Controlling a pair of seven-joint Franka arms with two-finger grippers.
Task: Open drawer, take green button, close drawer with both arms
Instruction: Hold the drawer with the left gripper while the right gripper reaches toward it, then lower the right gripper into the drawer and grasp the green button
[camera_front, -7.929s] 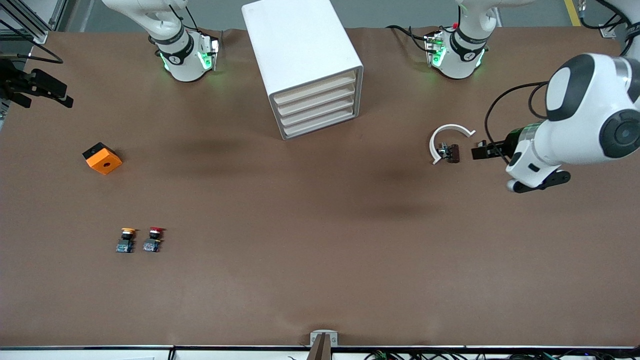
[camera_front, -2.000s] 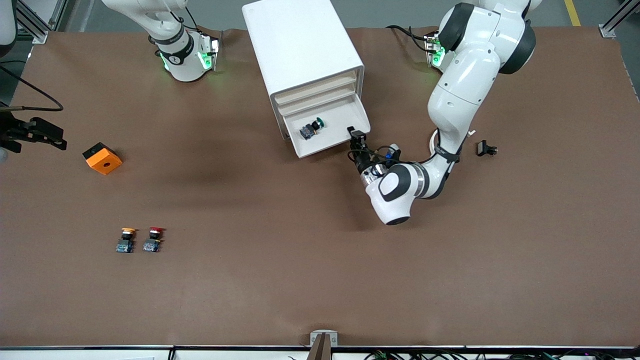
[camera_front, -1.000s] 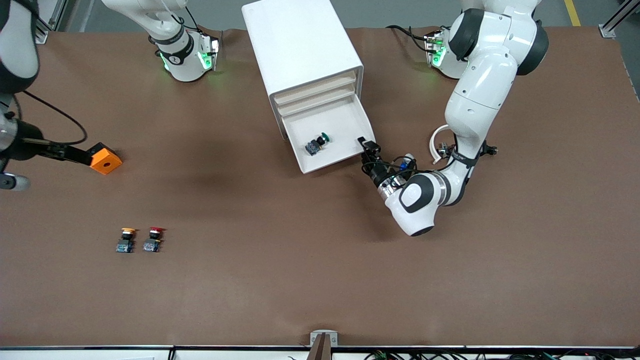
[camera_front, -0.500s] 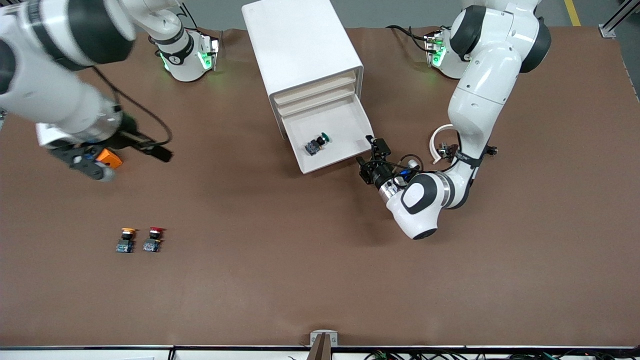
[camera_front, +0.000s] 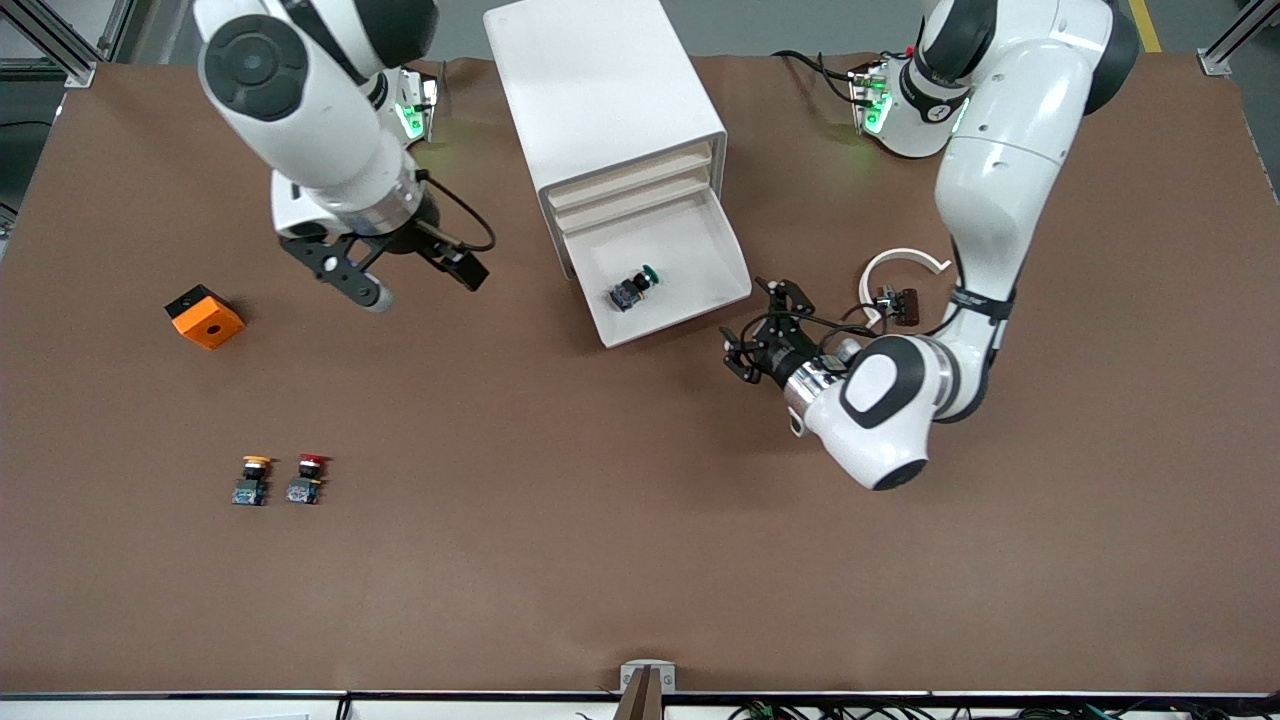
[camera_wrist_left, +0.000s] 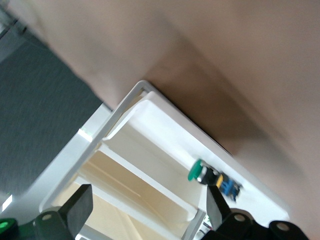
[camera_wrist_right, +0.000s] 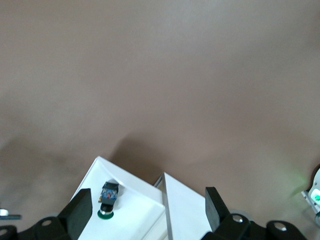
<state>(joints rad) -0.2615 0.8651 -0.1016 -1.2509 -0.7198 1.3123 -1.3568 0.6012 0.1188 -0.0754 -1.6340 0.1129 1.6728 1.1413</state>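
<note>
The white drawer cabinet (camera_front: 610, 120) stands between the two arm bases, and its lowest drawer (camera_front: 660, 275) is pulled out toward the front camera. The green-capped button (camera_front: 632, 288) lies on its side on the drawer floor, near the drawer's front lip, touched by neither gripper.

The left gripper (camera_front: 768, 330) hangs low just beside the drawer's front corner at the left arm's end, clear of the drawer. Its fingers (camera_front: 782, 295) are spread wide and grip nothing. The button lies inside the drawer, apart from these fingers, with the drawer wall between them. In the left wrist view the button (camera_wrist_left: 212, 176) shows close to one fingertip (camera_wrist_left: 220, 205), not between the two.

The right gripper (camera_front: 465, 270) is over bare table beside the cabinet, toward the right arm's end. Its fingers (camera_wrist_right: 80, 209) are also wide apart and empty. It is well apart from the button (camera_wrist_right: 107, 199), which shows in the right wrist view near one fingertip.

Well away from the cabinet toward the right arm's end sits an orange block (camera_front: 204, 316). Nearer the front camera than the block, a yellow-capped button (camera_front: 252, 480) and a red-capped button (camera_front: 306, 479) stand side by side. A white curved piece (camera_front: 895, 268) lies beside the left arm's forearm.
</note>
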